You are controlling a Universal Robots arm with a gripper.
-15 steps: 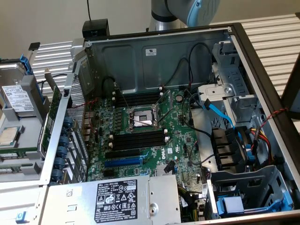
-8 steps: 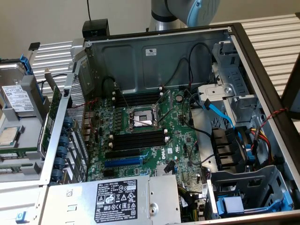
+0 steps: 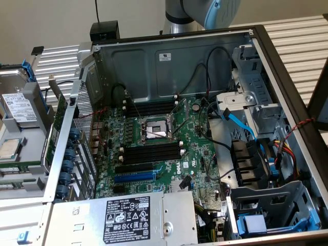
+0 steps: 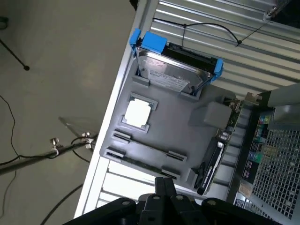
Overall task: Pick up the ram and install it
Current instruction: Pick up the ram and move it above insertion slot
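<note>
A thin green strip that looks like the ram (image 3: 20,165), seen edge-on, lies in the grey parts tray (image 3: 31,192) at the exterior view's left, outside the computer case. In the wrist view the same tray (image 4: 187,136) has a long narrow groove (image 4: 147,146) beside the white-topped processor (image 4: 137,113); I cannot tell the ram apart there. My gripper (image 4: 164,183) hangs well above the tray's edge. Its black fingers are shut together with nothing between them. The black memory slots (image 3: 151,152) on the motherboard stand bare, on both sides of the processor socket (image 3: 154,130).
A hard drive in a blue caddy (image 4: 176,70) and an upright expansion card (image 4: 213,161) share the tray. The open case holds a blue slot (image 3: 134,177), loose cables (image 3: 233,120), a drive cage (image 3: 266,220) and a power supply (image 3: 128,215). The arm's joint (image 3: 205,10) sits behind the case.
</note>
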